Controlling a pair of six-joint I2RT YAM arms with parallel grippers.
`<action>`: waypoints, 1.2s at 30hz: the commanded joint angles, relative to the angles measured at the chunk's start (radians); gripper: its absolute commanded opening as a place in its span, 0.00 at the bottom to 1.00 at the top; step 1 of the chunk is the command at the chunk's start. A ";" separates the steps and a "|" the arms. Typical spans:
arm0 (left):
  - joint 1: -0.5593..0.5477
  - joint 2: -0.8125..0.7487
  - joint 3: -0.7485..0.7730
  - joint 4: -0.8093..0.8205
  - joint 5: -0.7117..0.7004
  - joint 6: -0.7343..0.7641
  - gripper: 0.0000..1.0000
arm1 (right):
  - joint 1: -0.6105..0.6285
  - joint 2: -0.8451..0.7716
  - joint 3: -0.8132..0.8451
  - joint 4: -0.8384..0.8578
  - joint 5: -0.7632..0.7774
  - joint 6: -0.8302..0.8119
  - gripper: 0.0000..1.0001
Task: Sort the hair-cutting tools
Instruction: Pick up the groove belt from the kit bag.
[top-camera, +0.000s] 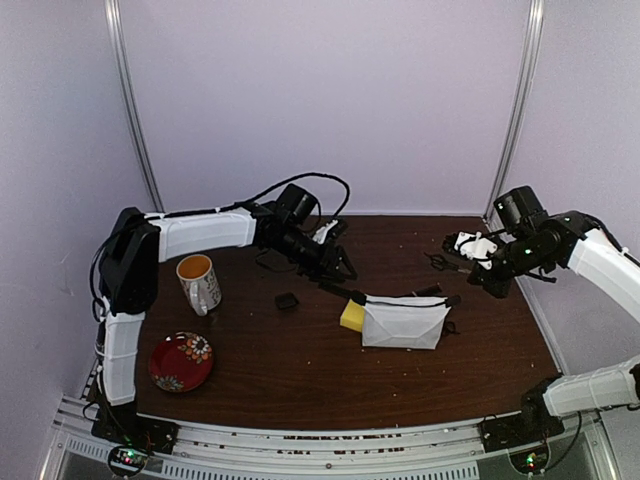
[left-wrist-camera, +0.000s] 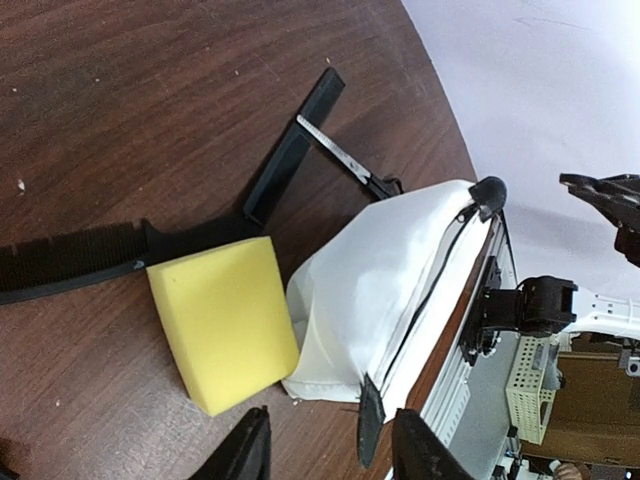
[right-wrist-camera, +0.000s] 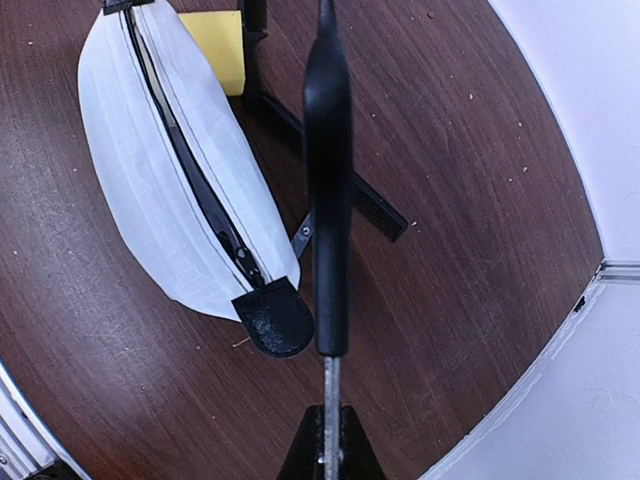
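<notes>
Black comb (left-wrist-camera: 295, 145) lies on the dark wooden table (top-camera: 300, 370), pale lilac walls (top-camera: 330, 100) around.

- Pale lavender walls (top-camera: 330, 90) close in the back and both sides.
- 2 metal rails (top-camera: 133, 100) run up the rear corners.
- Dark brown wooden bench (top-camera: 300, 380), evenly lit.
</notes>
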 joint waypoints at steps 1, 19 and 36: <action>-0.018 0.014 0.023 0.053 0.077 -0.035 0.43 | -0.014 -0.016 -0.017 0.045 -0.036 0.020 0.00; -0.045 0.008 -0.037 -0.029 0.124 0.002 0.14 | -0.015 0.042 0.029 0.054 -0.117 0.034 0.00; -0.108 -0.216 -0.336 0.059 0.140 -0.005 0.00 | 0.110 0.050 0.074 -0.147 -0.218 -0.197 0.00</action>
